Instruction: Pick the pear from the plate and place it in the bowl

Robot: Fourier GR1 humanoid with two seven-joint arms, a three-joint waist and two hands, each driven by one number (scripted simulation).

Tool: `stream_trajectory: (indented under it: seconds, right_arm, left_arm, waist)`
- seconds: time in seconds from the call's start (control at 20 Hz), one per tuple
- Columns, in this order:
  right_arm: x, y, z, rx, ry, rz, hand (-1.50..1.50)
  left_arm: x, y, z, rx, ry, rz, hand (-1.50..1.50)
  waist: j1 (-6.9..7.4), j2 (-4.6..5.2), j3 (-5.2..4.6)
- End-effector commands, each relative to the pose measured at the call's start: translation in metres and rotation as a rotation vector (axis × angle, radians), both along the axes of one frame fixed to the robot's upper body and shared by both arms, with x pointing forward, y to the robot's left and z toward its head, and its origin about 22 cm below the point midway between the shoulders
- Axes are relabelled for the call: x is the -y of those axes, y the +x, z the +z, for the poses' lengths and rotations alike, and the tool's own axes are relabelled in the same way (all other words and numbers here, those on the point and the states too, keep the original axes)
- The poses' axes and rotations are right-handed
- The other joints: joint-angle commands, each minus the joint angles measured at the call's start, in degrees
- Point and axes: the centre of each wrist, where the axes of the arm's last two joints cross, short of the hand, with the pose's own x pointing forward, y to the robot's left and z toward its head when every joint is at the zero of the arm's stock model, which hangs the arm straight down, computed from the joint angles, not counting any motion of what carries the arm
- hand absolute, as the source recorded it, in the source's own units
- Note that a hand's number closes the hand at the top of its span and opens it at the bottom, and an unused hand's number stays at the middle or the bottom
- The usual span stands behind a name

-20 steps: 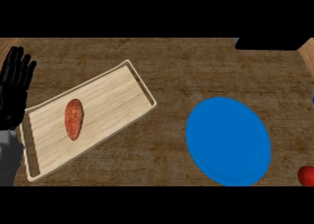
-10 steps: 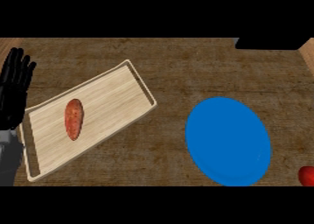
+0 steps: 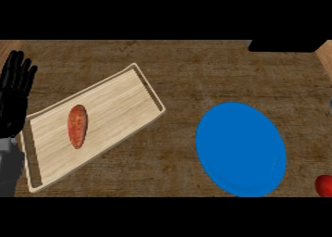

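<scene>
One left hand [image 3: 11,99] at the left edge, fingers straight, apart from the blue plate [image 3: 242,149].

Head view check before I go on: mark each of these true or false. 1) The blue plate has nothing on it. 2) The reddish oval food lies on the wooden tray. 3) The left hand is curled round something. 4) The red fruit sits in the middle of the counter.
1) True: the blue plate is bare.
2) True: the reddish food lies on the wooden tray.
3) False: the left hand rests open at the left edge, fingers up.
4) False: the red fruit is at the lower right edge.
</scene>
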Motion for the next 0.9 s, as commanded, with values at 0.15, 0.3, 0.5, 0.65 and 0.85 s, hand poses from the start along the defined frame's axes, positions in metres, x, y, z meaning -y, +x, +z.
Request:
stream_trajectory:
  seconds: [0.15, 0.3, 0.5, 0.65, 0.85]
  right_arm:
    - [0.053, -0.061, 0.022, 0.098, 0.113, -0.159, -1.5]
    - [0.063, -0.082, 0.012, 0.106, 0.148, -0.171, -1.5]
    - [0.077, -0.109, 0.017, 0.146, 0.2, -0.174, -1.5]
    - [0.087, -0.128, 0.026, 0.151, 0.201, -0.168, -1.5]
    - [0.091, -0.148, 0.014, 0.141, 0.217, -0.155, -1.5]
  left_arm:
    - [-0.01, -0.001, 0.001, -0.009, -0.022, 0.003, 0.0]
    - [0.001, 0.006, 0.018, 0.011, 0.0, -0.012, 0.0]
    - [-0.005, 0.002, 0.004, 0.004, -0.002, -0.007, 0.0]
    - [0.007, 0.002, 0.003, 0.018, -0.013, -0.005, 0.0]
    - [-0.01, -0.005, 0.007, 0.017, -0.007, 0.015, 0.0]
  waist:
    - [0.18, 0.38, 0.17]
    - [0.16, 0.36, 0.31]
    - [0.0, 0.43, 0.41]
    - [-0.25, 0.54, 0.63]
    - [0.09, 0.44, 0.72]
